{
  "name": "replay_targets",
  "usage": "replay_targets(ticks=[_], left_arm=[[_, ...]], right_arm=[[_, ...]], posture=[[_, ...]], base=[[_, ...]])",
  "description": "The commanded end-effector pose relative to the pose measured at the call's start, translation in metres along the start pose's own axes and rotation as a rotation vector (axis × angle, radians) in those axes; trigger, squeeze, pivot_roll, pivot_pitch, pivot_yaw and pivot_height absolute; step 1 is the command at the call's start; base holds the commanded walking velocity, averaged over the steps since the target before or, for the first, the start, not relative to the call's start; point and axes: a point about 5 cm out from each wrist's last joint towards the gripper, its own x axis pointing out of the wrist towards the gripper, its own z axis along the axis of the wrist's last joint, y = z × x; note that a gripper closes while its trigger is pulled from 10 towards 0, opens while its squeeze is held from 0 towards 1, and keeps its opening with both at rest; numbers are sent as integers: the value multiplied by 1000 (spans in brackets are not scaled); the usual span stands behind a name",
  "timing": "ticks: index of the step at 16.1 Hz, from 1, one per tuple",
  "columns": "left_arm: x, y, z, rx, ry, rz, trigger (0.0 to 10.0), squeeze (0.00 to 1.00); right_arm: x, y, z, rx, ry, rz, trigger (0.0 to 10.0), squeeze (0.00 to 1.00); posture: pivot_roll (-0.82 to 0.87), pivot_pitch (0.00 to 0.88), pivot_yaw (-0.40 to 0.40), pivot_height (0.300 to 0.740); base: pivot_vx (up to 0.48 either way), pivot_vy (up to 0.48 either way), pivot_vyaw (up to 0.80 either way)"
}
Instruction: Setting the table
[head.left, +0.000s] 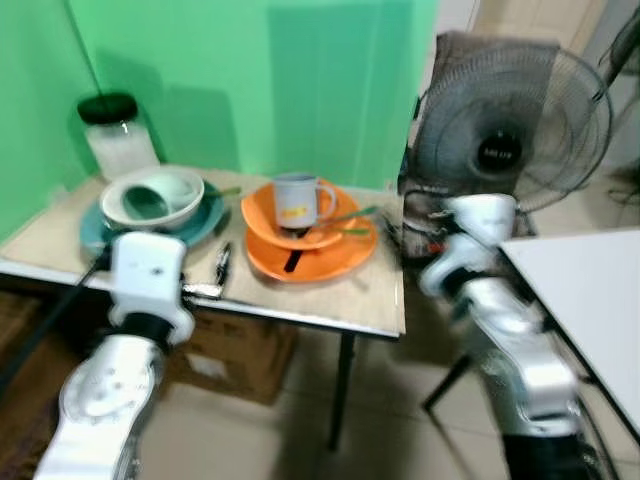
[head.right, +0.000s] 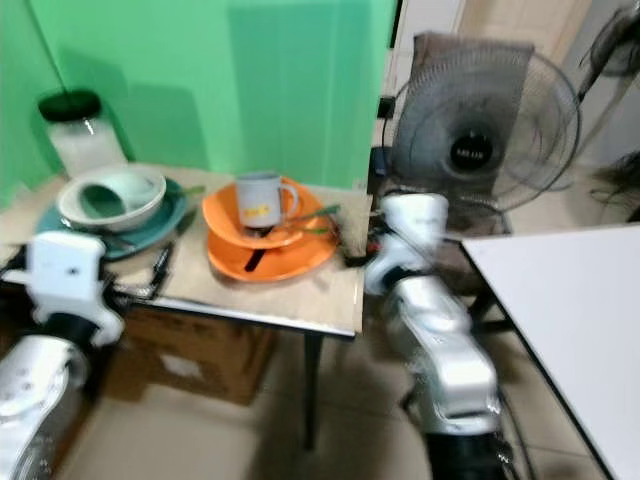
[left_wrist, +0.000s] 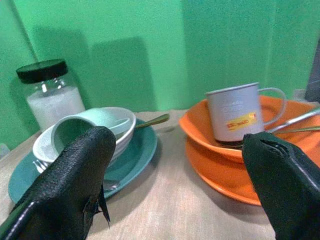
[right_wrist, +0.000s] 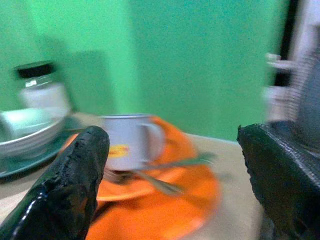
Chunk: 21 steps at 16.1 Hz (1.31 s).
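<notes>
Left wrist view: left gripper (left_wrist: 175, 185) fingers spread wide, empty, raised above near edge of table (head.left: 330, 300). Grey mug (head.left: 298, 200) sits in orange bowl (head.left: 300, 232) on orange plate (head.left: 310, 258), mid-table; spoon (head.left: 345, 214) leans in bowl. Right gripper (right_wrist: 170, 180) also wide apart, empty, just off table's right edge. You risk tipping mug or flicking spoon out if finger catches bowl rim. White bowl (head.left: 153, 197) on teal plate (head.left: 150, 225) sits left of orange stack; jar (head.left: 118, 135) behind.
</notes>
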Motion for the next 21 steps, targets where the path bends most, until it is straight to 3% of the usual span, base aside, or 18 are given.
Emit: replay_targets(ticks=[1,4,10,15,16,21], left_arm=[[0,-4,2,0,-7,-13,10000,0],[-2,-4,2,4,-3,-5,10000,0],[-5,-6,1,9,9,-18,10000,0],[-8,-3,-1,34,23,-46,10000,0],[-10,-2,0,38,20,-73,10000,0],[-22,-2,-2,23,55,-419,10000,0]], right_arm=[[-2,-9,1,-13,7,-24,10000,0],[-1,-10,1,-7,8,-32,10000,0],[-2,-15,3,38,9,-27,10000,0],[6,-22,11,-32,69,15,10000,0],[8,-24,14,-26,77,44,10000,1000],[36,-34,19,-58,207,246,10000,1000]], posture=[[11,0,-14,740],[18,6,-24,740],[18,3,-21,740],[23,0,-28,740],[25,0,-29,740],[16,0,-21,740]], base=[[319,0,0],[320,0,800],[319,0,0],[114,0,0],[0,0,0],[0,0,0]])
